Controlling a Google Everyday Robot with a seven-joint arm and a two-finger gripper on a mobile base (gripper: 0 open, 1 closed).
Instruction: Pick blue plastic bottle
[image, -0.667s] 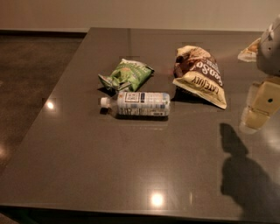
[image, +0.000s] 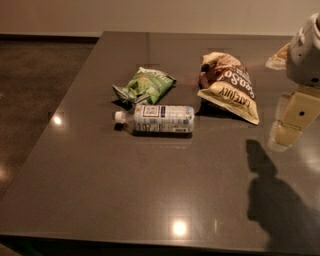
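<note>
The blue plastic bottle (image: 159, 118) lies on its side near the middle of the dark table (image: 125, 200), white cap pointing left. It is clear with a pale blue-white label. A green snack bag (image: 144, 85) lies just behind it, close to its cap end. My gripper (image: 289, 127) hangs at the right edge of the view, above the table and well to the right of the bottle. It holds nothing and touches nothing.
A larger brown-and-cream snack bag (image: 230, 85) lies to the right of the bottle, between it and the gripper. A pale finger of my gripper shows at the far right. The table's left edge borders a brown floor (image: 35, 80).
</note>
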